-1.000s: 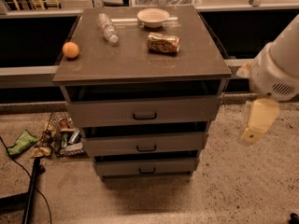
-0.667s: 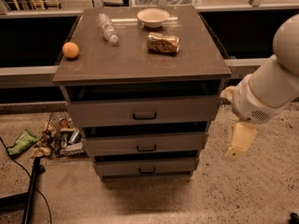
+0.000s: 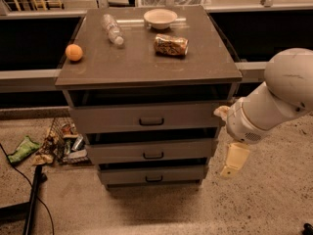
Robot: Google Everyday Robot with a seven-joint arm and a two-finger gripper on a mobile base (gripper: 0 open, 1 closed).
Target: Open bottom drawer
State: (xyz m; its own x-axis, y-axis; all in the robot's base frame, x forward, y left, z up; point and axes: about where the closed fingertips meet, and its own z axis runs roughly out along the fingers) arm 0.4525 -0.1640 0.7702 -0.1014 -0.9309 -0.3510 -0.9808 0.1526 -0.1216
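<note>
My arm (image 3: 274, 104) comes in from the right, and my gripper (image 3: 234, 161) hangs down just beside the cabinet (image 3: 146, 72), low right. It is open. A bowl (image 3: 160, 18) sits on top. The bottom drawer (image 3: 122, 174), lower middle, is small and grey-brown, with a dark handle (image 3: 153, 178).

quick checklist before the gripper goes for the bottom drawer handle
1. Bottom drawer identified, lowest and narrowest front: ok.
2. Drawer shut, front not pulled out: ok.
3. Its handle in view, nothing covering it: ok.
4. Gripper lined up with the handle: not ok; it hangs off to the right of the cabinet, apart from the handle.
5. Gripper ready to take the handle: ok; it is open.
6. Litter out of the drawer's path: ok; it lies on the floor left of the cabinet.
</note>
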